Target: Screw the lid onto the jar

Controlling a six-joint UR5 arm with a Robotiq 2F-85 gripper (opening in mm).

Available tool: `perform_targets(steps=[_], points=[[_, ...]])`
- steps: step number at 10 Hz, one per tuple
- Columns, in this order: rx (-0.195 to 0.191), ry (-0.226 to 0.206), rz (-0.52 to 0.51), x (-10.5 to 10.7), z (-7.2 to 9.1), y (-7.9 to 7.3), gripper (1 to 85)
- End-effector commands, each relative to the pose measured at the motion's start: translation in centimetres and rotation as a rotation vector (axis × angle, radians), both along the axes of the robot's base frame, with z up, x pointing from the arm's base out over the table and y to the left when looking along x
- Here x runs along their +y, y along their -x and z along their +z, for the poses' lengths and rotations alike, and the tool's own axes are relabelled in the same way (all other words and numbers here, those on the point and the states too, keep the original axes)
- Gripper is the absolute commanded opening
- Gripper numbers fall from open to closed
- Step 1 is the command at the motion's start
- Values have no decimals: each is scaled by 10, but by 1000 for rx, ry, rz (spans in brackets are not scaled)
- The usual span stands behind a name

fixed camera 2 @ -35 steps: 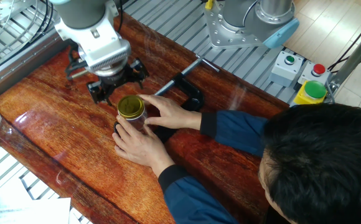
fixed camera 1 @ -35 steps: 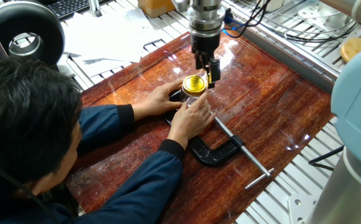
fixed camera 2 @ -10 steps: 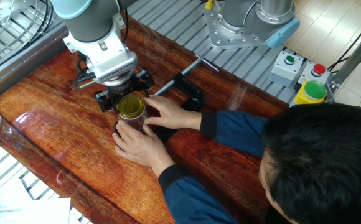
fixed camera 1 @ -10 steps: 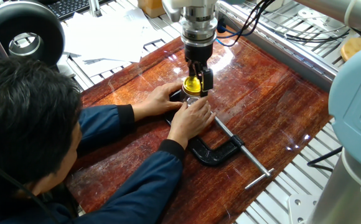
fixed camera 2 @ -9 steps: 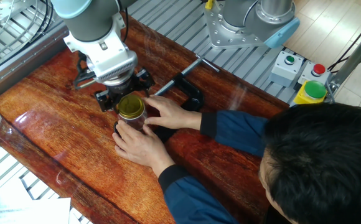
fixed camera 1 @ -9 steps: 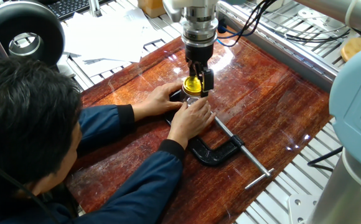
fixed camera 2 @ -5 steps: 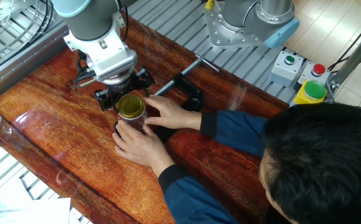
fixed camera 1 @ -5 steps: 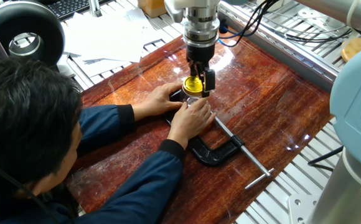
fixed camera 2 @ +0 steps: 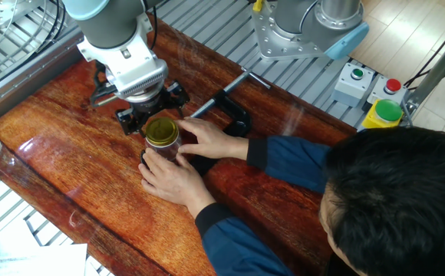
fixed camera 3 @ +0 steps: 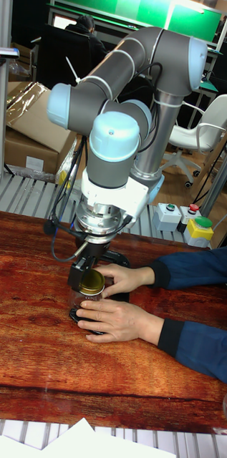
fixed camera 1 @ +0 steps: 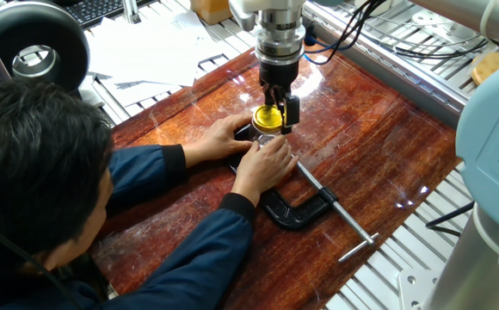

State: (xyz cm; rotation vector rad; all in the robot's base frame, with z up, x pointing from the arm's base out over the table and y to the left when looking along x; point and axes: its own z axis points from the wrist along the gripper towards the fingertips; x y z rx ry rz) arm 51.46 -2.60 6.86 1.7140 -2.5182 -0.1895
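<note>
Paper sheets [fixed camera 1: 150, 47] and a dark round fixture [fixed camera 1: 36, 53] occupy the far-left background of one fixed view, beside the reddish wooden table [fixed camera 1: 378, 151]. Person [fixed camera 1: 34, 185] in a blue sleeve, seated at left in this view, reaches both hands to the table's middle: one hand [fixed camera 1: 224, 136] cups the jar from the far side, the other hand [fixed camera 1: 265, 165] braces it from the near side. Between these hands stands the jar [fixed camera 2: 161, 150], upright, clear glass largely hidden by the fingers, with the lid [fixed camera 1: 267, 116] sitting on its mouth; whether the threads are engaged cannot be told. Directly above, the gripper [fixed camera 1: 275, 114] points straight down, its dark fingers [fixed camera 1: 292, 111] flanking the lid at wide spacing; the other fixed view shows the fingers just beside the cap's rim [fixed camera 2: 162, 132], yet actual contact cannot be confirmed. The tall fixed view shows the grey-and-blue arm [fixed camera 3: 120, 136] arching over the lid [fixed camera 3: 92, 282], with the hands [fixed camera 3: 117, 320] around the jar below it. Right of the jar lies a black C-clamp [fixed camera 1: 299, 209] flat on the table, its screw rod pointing away to the right. At far right, a tan wooden disc [fixed camera 1: 490, 67] rests off the table on the slotted metal frame [fixed camera 1: 421, 86].
</note>
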Motion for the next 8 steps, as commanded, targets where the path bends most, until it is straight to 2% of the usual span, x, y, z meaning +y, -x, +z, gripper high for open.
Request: perform_targets(steps=[1, 8], points=[[4, -12, -1, -2, 2, 3, 850], [21, -27, -22, -7, 1, 16, 850]])
